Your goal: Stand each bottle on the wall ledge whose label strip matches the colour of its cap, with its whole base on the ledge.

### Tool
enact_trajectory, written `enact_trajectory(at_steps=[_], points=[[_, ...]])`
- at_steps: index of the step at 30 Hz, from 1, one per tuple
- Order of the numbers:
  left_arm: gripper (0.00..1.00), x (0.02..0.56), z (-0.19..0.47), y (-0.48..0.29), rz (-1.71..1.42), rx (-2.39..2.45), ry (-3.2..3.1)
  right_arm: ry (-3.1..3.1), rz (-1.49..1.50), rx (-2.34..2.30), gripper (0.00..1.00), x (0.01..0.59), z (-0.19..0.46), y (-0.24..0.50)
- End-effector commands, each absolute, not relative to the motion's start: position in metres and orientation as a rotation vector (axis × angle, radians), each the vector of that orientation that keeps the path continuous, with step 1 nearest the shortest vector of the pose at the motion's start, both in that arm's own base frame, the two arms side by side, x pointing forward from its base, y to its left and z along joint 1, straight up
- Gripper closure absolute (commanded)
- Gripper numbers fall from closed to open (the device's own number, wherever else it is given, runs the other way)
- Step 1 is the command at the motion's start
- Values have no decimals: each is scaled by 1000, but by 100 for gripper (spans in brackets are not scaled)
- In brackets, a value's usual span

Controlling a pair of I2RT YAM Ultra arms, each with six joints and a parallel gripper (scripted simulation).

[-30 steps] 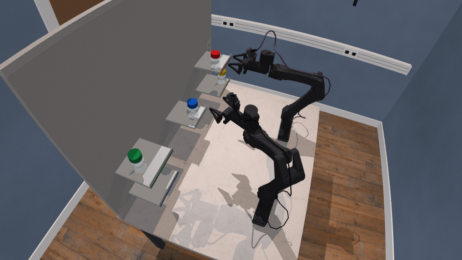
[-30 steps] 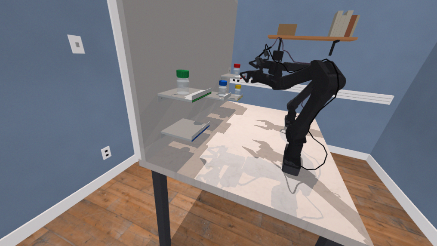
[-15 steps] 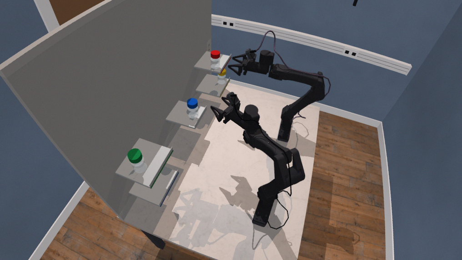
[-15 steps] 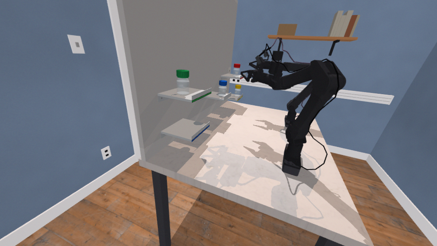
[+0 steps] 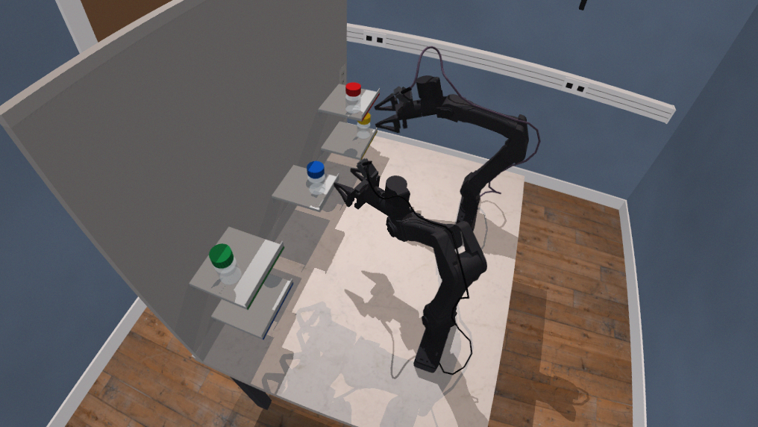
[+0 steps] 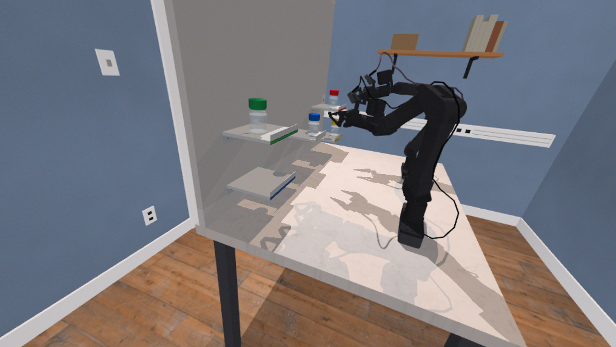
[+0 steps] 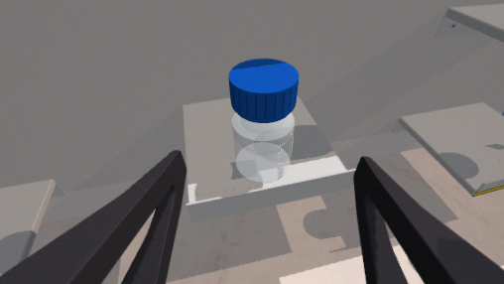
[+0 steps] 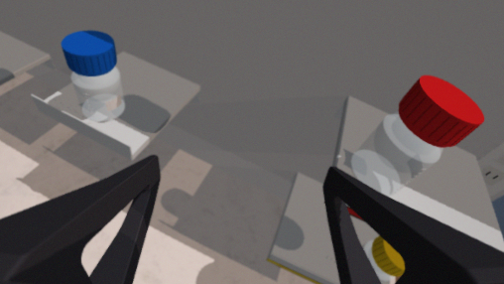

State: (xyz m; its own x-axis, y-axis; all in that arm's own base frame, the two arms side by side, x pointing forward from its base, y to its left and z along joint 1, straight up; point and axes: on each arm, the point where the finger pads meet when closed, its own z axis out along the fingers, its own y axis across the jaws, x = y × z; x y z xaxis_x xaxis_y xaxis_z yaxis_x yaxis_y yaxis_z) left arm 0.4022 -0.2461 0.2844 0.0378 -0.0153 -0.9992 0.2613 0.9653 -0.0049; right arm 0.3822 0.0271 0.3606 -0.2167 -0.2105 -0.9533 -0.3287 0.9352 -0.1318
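We count four bottles, five ledges and two arms, and the labels we can read are plain strips of colour. The green bottle (image 5: 225, 263) (image 6: 257, 115) stands upright on the green ledge (image 5: 238, 241) (image 6: 237, 130), directly above the blue ledge (image 5: 244, 316) (image 6: 258, 182). The red bottle (image 5: 352, 97) (image 6: 333, 99) (image 8: 417, 124) stands on the red ledge (image 5: 336, 101) (image 6: 319, 106) (image 7: 486, 17) (image 8: 446, 184), and the yellow bottle (image 5: 363, 126) (image 6: 334, 127) (image 8: 388, 255) on the yellow ledge (image 5: 342, 140) (image 6: 329, 138) (image 7: 466, 134) (image 8: 303, 218) below it. So three of our caps match their strips.

The blue bottle (image 5: 315, 180) (image 6: 314, 125) (image 7: 263, 124) (image 8: 96, 74) is the odd one: we see it upright on the pale ledge (image 5: 292, 185) (image 6: 299, 135) (image 7: 208, 134) (image 8: 169, 84), near the whitish front lip, rather than on the blue ledge.

Our left gripper (image 5: 344, 178) (image 6: 331, 114) (image 7: 268, 162) is released, its fingers spread in front of the pale ledge and apart from the blue bottle. Our right gripper (image 5: 376, 116) (image 6: 351, 93) (image 8: 244, 171) is released too, fingers wide, just in front of the red ledge and holding nothing.

The left tool (image 5: 345, 178) (image 6: 331, 115) (image 7: 268, 162) and right tool (image 5: 376, 116) (image 6: 357, 104) (image 8: 244, 171) — both have dipped.
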Motion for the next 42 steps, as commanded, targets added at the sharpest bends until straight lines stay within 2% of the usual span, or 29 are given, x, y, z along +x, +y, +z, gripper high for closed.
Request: enact_trajectory(at_steps=[1, 9, 18, 42], points=[[19, 413, 301, -248, -251, 157, 1460, 1895, 257, -625, 12, 368, 346, 47], [19, 436, 274, -252, -231, 151, 1483, 1891, 485, -796, 12, 344, 346, 62], [19, 464, 239, -258, -200, 149, 1522, 1764, 768, -866, 12, 320, 378, 67], [19, 477, 234, -261, -182, 164, 1554, 1742, 761, -852, 12, 327, 388, 57]])
